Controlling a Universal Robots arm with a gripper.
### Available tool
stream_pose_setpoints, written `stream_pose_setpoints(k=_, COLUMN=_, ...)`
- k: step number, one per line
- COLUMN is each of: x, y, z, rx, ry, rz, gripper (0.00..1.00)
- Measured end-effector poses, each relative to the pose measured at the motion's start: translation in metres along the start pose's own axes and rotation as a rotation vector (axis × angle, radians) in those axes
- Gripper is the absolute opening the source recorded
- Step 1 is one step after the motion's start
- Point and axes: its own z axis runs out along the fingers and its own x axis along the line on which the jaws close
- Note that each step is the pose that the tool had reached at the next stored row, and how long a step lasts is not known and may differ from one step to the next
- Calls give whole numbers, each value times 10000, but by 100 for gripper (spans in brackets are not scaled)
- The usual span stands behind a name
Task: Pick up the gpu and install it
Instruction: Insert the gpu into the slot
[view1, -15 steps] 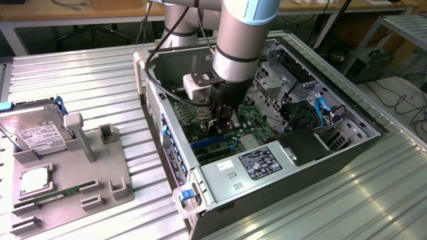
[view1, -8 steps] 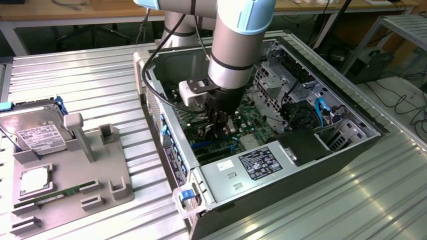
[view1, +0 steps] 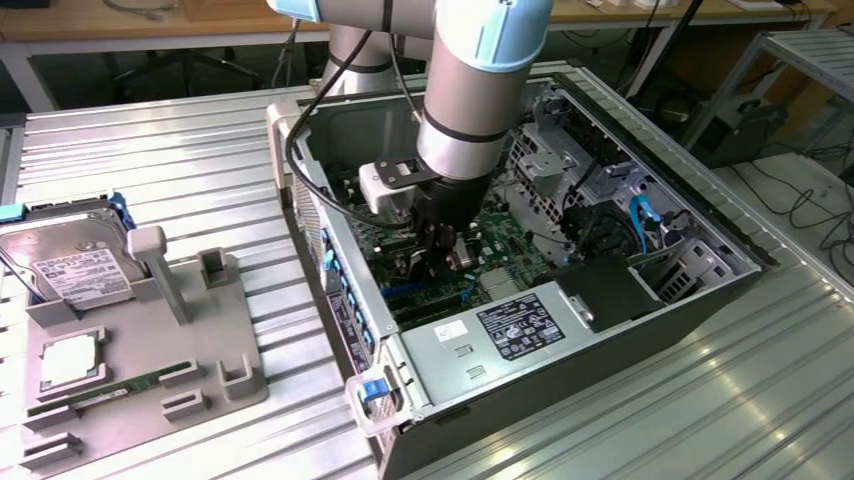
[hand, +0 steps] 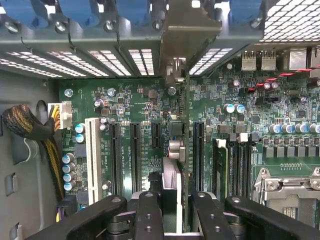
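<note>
The gpu (hand: 173, 176) hangs edge-on between my fingers (hand: 150, 212), its pale metal bracket (hand: 184, 31) up against the case's rear slot openings. My gripper (hand: 177, 202) is shut on the gpu, just above the green motherboard (hand: 140, 100) and among its black expansion slots (hand: 199, 155). Whether the card's edge sits in a slot is hidden by the card itself. In the exterior view my gripper (view1: 445, 248) reaches down into the open computer case (view1: 310, 150), with the dark gpu (view1: 450, 270) below it over the motherboard (view1: 505, 245).
A power supply (view1: 518, 327) fills the case's near end, and blue cables (view1: 643, 225) run at the exterior view's right. A braided cable bundle (hand: 22, 127) lies beside the board. A grey fixture tray (view1: 200, 345) holds a hard drive (view1: 74, 268) and a memory stick (view1: 104, 396).
</note>
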Motion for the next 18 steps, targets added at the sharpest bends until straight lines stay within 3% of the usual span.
stream_pose_setpoints(k=18, x=-8, y=18, z=31, rx=0, ry=-10, rz=-1, gripper=28)
